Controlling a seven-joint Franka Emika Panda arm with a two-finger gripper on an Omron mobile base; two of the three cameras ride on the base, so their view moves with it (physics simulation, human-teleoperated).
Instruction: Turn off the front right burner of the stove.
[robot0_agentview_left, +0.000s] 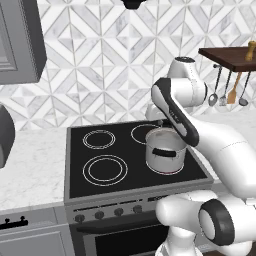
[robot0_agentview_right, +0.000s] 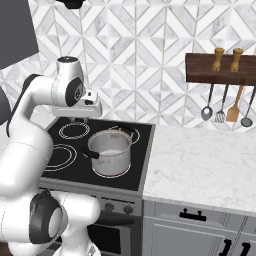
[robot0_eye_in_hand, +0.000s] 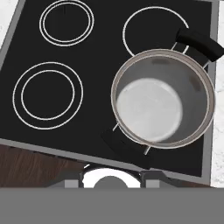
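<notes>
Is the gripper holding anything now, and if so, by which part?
Nothing seems held. In the hand view the camera looks down from above on the pot and the stove, with the gripper's two fingers, set apart, near its bottom edge. The fingers are open.

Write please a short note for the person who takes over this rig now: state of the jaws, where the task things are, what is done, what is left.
Gripper: raised above the stove, looking down on the cooktop. The jaws are open; they hold nothing visible.
Steel pot: stands on the front right burner, covering most of its ring; a reddish tinge shows at the pot's base.
Knobs: a row on the stove's front panel, below the glass, untouched by the arm.
Done: nothing visible on the knobs yet.
Left: bring the gripper down to the front panel, turn the knob for the front right burner off.
</notes>
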